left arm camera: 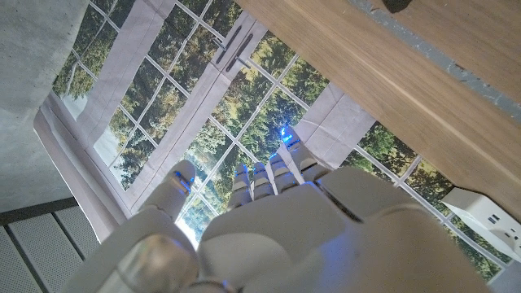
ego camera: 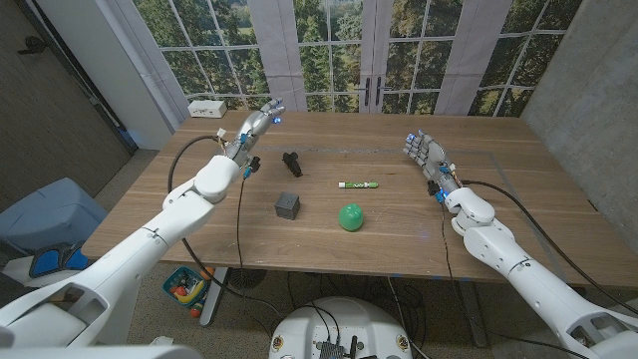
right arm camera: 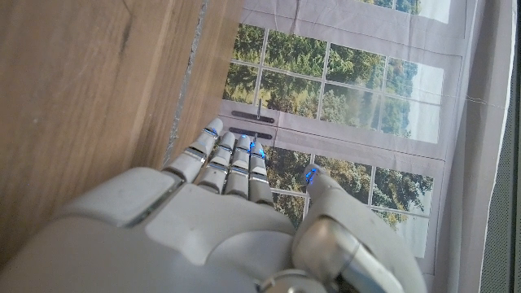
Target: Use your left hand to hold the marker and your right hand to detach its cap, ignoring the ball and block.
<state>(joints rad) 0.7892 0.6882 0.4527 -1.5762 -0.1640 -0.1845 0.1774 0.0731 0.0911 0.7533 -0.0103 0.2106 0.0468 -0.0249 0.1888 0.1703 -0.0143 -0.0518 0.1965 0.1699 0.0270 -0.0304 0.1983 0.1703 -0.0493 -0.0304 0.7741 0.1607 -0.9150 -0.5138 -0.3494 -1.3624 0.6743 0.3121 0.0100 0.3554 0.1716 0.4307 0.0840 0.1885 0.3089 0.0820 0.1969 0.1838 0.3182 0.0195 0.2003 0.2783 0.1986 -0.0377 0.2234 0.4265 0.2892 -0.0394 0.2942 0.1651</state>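
Centrally on the wood-grain table (ego camera: 498,214) lies the slim white marker (ego camera: 359,184), green-capped, touched by nothing. Below it sit a glossy green ball (ego camera: 350,216) and a dark grey block (ego camera: 287,204); a small black piece (ego camera: 291,163) stands upper left. The left hand (ego camera: 254,127), upper left, and right hand (ego camera: 425,155), right of the marker, are both released, fingers extended, holding nothing.

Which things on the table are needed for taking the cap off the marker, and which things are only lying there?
Needed for the job:
- marker, lying in the middle of the table
- left hand, empty
- right hand, empty

Only lying there:
- green ball
- dark block
- small black object
- white box at the far left corner
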